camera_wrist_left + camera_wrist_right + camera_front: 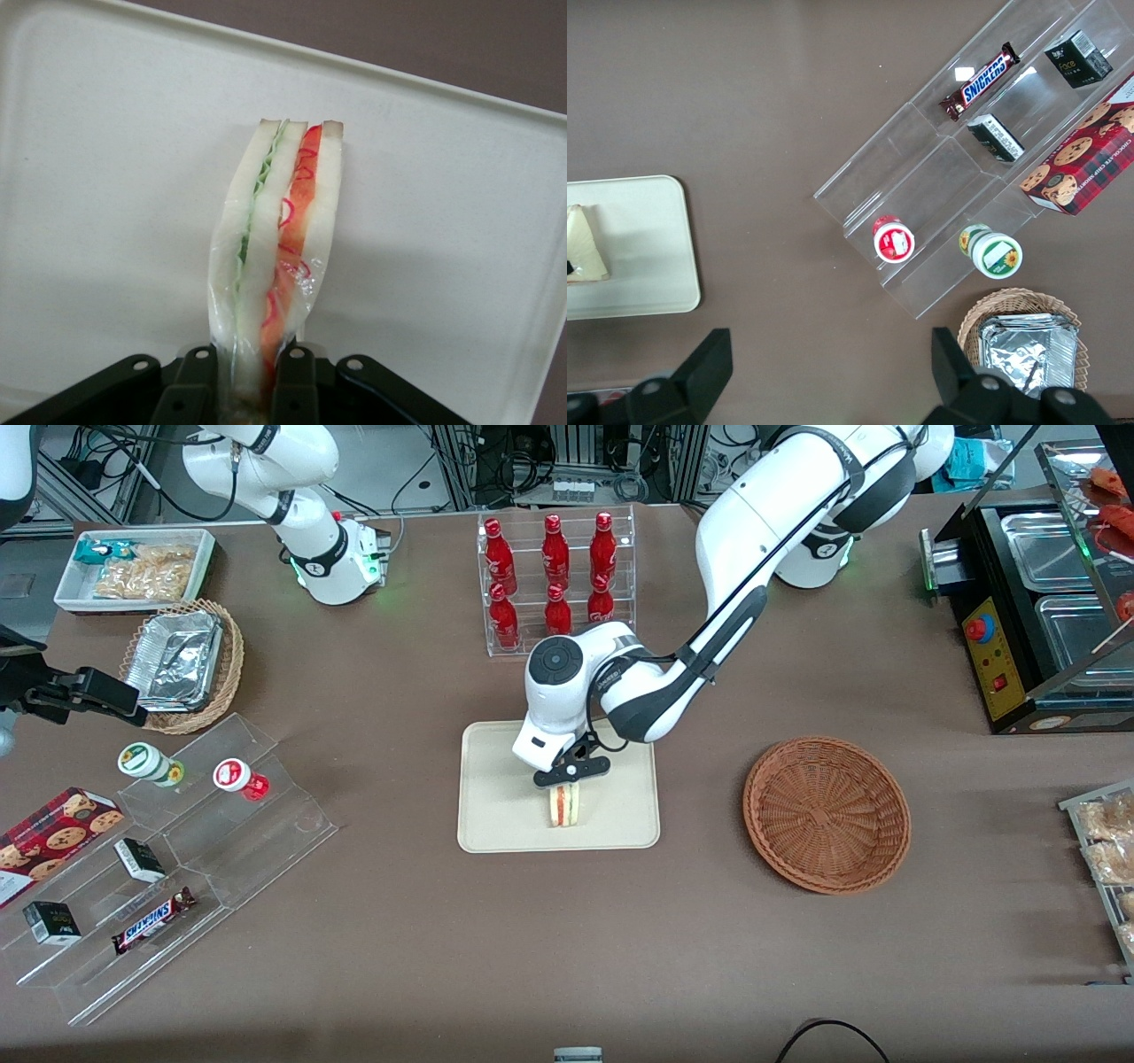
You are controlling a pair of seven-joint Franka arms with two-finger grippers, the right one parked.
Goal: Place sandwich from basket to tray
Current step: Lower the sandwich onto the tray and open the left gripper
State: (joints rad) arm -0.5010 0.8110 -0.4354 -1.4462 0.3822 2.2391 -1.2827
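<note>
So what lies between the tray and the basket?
Nothing: in the front view only bare brown table separates the tray from the basket. The gripper is letting go of the sandwich on the tray.

A clear rack [558, 584] holding 6 red bottles [555, 540] stands farther from the front camera than the middle of the brown table [399, 921]. Toward the parked arm's end, a white bin of snacks [133, 571] sits beside a light wicker basket with foil containers [182, 664]. Nearer the camera, a clear stepped stand [168, 868] carries 2 small cups, 1 with a green lid [142, 760] and 1 with a red lid [232, 774], 2 small dark boxes [140, 859], and a Snickers bar [152, 919]. A cookie box [49, 837] lies just beside it. Toward the working arm's end stands a black warmer with metal pans [1036, 593].
</note>
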